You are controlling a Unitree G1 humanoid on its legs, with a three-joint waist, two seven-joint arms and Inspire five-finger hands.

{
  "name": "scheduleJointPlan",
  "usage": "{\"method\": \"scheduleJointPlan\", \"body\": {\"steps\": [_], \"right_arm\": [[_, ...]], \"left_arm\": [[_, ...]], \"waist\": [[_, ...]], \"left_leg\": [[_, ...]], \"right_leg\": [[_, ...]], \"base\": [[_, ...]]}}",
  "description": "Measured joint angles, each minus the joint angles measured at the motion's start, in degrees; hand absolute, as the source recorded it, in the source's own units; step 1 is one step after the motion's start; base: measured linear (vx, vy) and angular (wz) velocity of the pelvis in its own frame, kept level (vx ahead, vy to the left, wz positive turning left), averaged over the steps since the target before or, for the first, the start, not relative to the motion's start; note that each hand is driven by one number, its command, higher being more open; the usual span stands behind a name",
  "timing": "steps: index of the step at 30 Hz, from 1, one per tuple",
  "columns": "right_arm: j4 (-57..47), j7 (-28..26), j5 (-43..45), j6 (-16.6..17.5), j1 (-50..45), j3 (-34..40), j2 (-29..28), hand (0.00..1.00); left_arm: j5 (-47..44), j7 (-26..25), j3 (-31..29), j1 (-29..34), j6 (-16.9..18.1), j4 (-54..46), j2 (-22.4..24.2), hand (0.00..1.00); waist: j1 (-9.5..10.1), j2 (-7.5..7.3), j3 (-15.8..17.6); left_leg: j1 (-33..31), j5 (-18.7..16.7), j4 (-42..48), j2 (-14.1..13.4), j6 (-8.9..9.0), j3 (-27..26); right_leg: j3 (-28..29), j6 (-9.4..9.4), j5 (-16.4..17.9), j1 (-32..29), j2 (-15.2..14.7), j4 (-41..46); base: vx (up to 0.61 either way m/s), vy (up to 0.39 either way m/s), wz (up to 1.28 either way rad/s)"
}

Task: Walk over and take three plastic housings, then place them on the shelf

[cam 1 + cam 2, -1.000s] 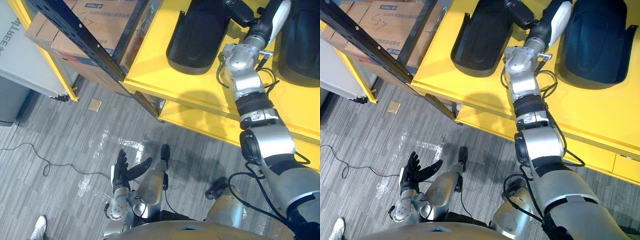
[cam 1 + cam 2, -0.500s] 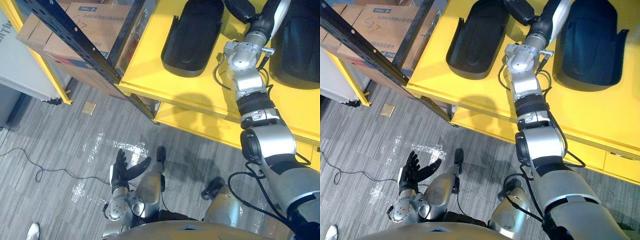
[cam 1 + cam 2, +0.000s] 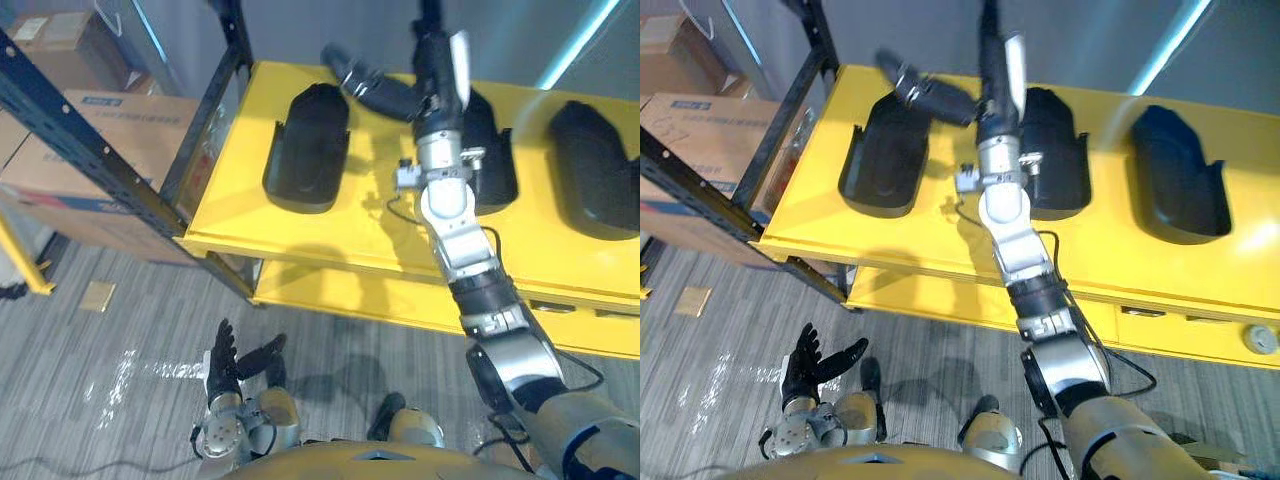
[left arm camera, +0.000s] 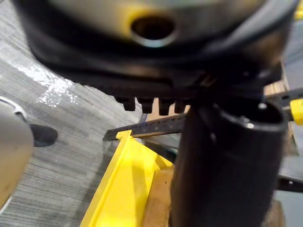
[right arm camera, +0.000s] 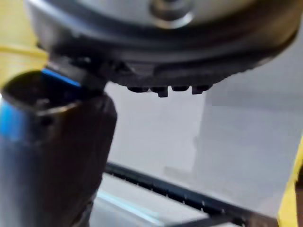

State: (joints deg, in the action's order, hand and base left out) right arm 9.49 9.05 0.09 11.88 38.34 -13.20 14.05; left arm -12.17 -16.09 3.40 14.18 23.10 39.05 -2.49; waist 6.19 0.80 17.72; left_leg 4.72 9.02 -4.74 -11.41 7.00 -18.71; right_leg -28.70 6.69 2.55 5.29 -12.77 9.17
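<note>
Left hand (image 3: 232, 365) low, right hand (image 3: 437, 75) above shelf (image 3: 340, 235)

My left hand is spread and empty. Shelved: left housing (image 3: 305, 148), middle housing (image 3: 497, 170), right housing (image 3: 595, 170). My right hand, straight-fingered with thumb splayed, holds nothing between the first two; I'd lift away without brushing either.

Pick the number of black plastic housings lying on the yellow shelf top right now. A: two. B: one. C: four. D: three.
D: the yellow shelf bears three, the left black plastic housing, the middle housing and the right housing, each lying apart from the others.
</note>
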Motion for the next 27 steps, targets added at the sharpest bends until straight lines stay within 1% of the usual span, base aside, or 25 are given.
{"method": "scheduleJointPlan", "body": {"steps": [1, 3, 6, 8, 11, 13, 14, 15, 16, 18, 25, 27], "right_arm": [[-0.5, -1.4, -0.9, 0.0, -1.0, -0.5, 0.3, 1.0], [-0.9, -4.6, -6.8, 0.6, -3.3, -1.7, 2.1, 1.0], [-0.9, -8.1, -11.2, 2.5, -4.1, -3.2, 5.8, 1.0], [-0.9, -8.5, -13.2, 3.5, -4.6, -3.3, 6.9, 1.0], [-0.9, -8.5, -14.4, 6.0, -6.4, -4.2, 8.6, 1.0], [-0.9, -8.4, -20.2, 8.7, -6.8, -4.5, 9.1, 1.0], [-1.0, -8.1, -23.4, 10.6, -7.2, -5.3, 9.7, 1.0], [-1.0, -7.8, -25.0, 12.0, -7.6, -7.2, 11.4, 1.0], [-1.0, -7.8, -25.4, 12.2, -7.7, -7.5, 11.8, 1.0], [-1.0, -6.9, -29.2, 12.7, -8.6, -10.3, 13.1, 1.0], [-0.9, -6.9, -29.4, 13.8, -9.2, -13.9, 13.3, 1.0], [-0.3, -5.6, -33.1, 13.2, -9.2, -15.3, 13.3, 1.0]], "left_arm": [[0.0, 0.0, -0.2, 0.1, -0.2, 0.2, 0.0, 1.0], [0.9, 0.2, -1.4, 0.1, -0.9, 0.6, 0.0, 1.0], [1.3, 1.2, -3.3, 0.1, -0.9, 1.0, 0.0, 1.0], [1.3, 1.3, -4.3, 0.1, -1.0, 1.4, 0.0, 1.0], [1.8, 1.2, -5.0, 0.3, -2.1, 2.3, -0.5, 1.0], [4.5, 0.9, -5.7, 0.7, -2.2, 3.7, -1.1, 1.0], [6.1, 0.5, -5.7, 1.1, -2.5, 4.7, -2.0, 1.0], [6.1, 0.1, -5.8, 1.3, -3.0, 5.9, -2.2, 1.0], [6.1, -0.1, -5.8, 1.3, -3.1, 6.2, -2.3, 1.0], [6.1, -0.8, -6.1, 1.6, -3.2, 7.9, -3.0, 1.0], [6.0, -0.9, -6.3, 1.6, -3.2, 8.9, -3.3, 1.0], [6.0, -0.9, -6.3, 1.6, -3.2, 9.1, -3.5, 1.0]], "waist": [[-0.06, -0.21, -0.5], [-0.25, -0.76, -1.5], [-0.36, -0.86, -1.5], [-0.39, -0.91, -1.6], [-0.2, -1.07, -2.9], [-0.31, -1.33, -3.4], [-0.4, -1.52, -3.7], [-0.36, -1.77, -4.0], [-0.35, -1.82, -4.0], [-0.23, -2.26, -4.8], [-0.08, -2.7, -5.2], [-0.05, -2.94, -5.5]], "left_leg": [[0.0, 0.0, 0.0, -0.2, 0.01, -0.2], [0.0, -0.1, 0.0, -0.7, 0.05, -0.6], [0.0, -0.1, -0.1, -0.9, 0.0, -1.3], [0.0, -0.1, -0.3, -0.9, -0.04, -1.3], [-0.4, -0.2, -0.3, -0.9, -0.07, -1.5], [-0.5, -0.2, -0.3, -1.0, -0.05, -1.6], [-0.5, -0.3, -0.3, -1.1, 0.0, -1.7], [-0.5, -0.3, -0.3, -1.1, 0.02, -1.7], [-0.5, -0.3, -0.3, -1.1, 0.02, -1.7], [-0.9, -0.3, -0.3, -1.1, 0.03, -1.6], [-1.4, -0.3, -0.3, -1.0, 0.03, -1.4], [-1.5, -0.3, -0.3, -1.0, 0.02, -1.4]], "right_leg": [[0.1, -0.08, -0.2, 0.0, 0.3, -0.4], [0.5, -0.29, -0.7, 0.1, 0.9, -1.3], [0.7, -0.41, -2.1, 0.4, 1.9, -3.2], [0.7, -0.39, -2.7, 1.0, 2.1, -4.4], [0.7, -0.34, -3.4, 1.0, 2.4, -5.7], [0.8, -0.44, -3.8, 1.1, 2.7, -6.5], [0.8, -0.45, -3.9, 1.1, 2.8, -6.6], [0.8, -0.45, -3.9, 1.1, 2.9, -6.6], [0.8, -0.45, -3.9, 1.1, 2.9, -6.6], [0.7, -0.43, -4.0, 1.1, 3.0, -7.0], [0.6, -0.46, -4.1, 0.8, 3.0, -7.2], [0.5, -0.46, -4.1, 0.8, 3.0, -7.2]], "base": [[-0.02, -0.03, -0.18], [-0.02, -0.027, -0.1], [-0.04, -0.01, -0.09], [-0.02, -0.001, -0.03], [0.0, 0.0, 0.0], [0.03, -0.005, -0.03], [0.04, -0.008, -0.02], [0.04, -0.007, -0.01], [0.04, -0.005, 0.02], [0.03, -0.004, 0.03], [0.0, 0.0, 0.01], [0.0, 0.0, 0.0]]}}
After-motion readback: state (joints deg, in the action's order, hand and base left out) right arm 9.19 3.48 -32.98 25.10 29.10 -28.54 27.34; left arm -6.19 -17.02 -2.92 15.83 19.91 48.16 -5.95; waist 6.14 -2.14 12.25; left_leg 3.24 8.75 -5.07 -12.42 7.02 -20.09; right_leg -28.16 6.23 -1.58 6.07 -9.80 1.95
